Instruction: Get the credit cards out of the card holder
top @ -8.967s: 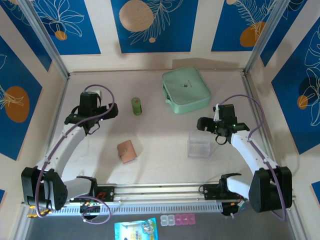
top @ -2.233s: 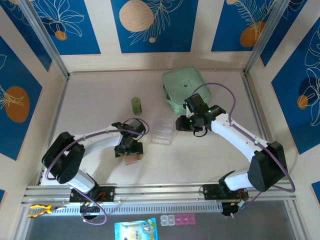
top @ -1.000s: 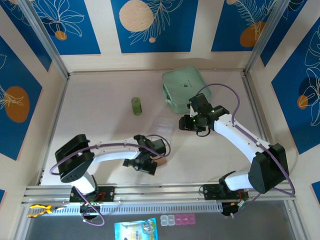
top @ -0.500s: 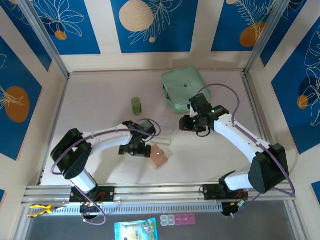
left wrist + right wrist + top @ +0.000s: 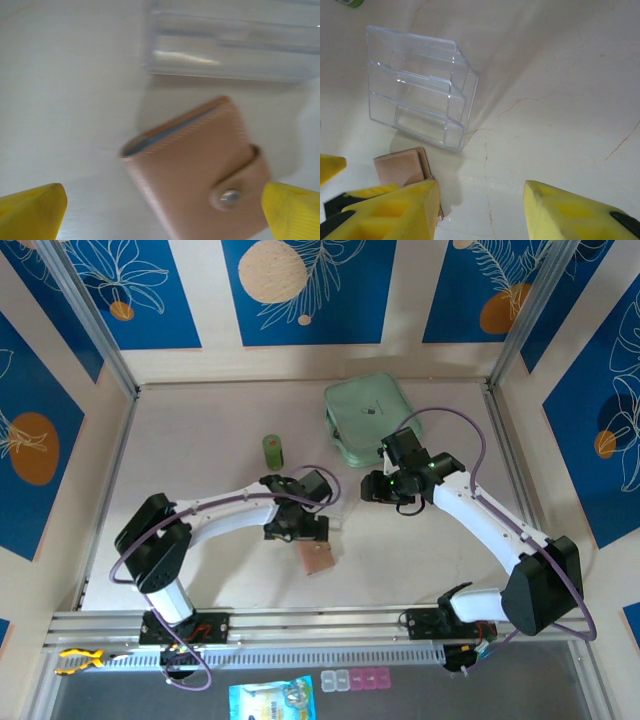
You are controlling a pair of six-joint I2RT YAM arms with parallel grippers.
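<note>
The card holder [image 5: 317, 558] lies on the table, a tan wallet snapped shut, with a blue-grey edge showing at its fold [image 5: 200, 160]. The credit cards are hidden. My left gripper [image 5: 305, 533] hovers just over the holder's far side, open wide, and in the left wrist view [image 5: 165, 215] the wallet sits between its yellow fingertips [image 5: 30, 210] without touching them. My right gripper [image 5: 372, 490] stands open with bare table between its fingers [image 5: 480, 210], to the right of the holder [image 5: 402, 170].
A clear plastic box [image 5: 420, 100] lies just beyond the holder, close to both grippers [image 5: 230, 45]. A mint-green zip case [image 5: 372, 420] sits at the back right and a small green cylinder [image 5: 273, 451] at the back centre.
The left gripper has come down from the back left to hover over the holder's far side. The right arm has moved left and risen a little.
</note>
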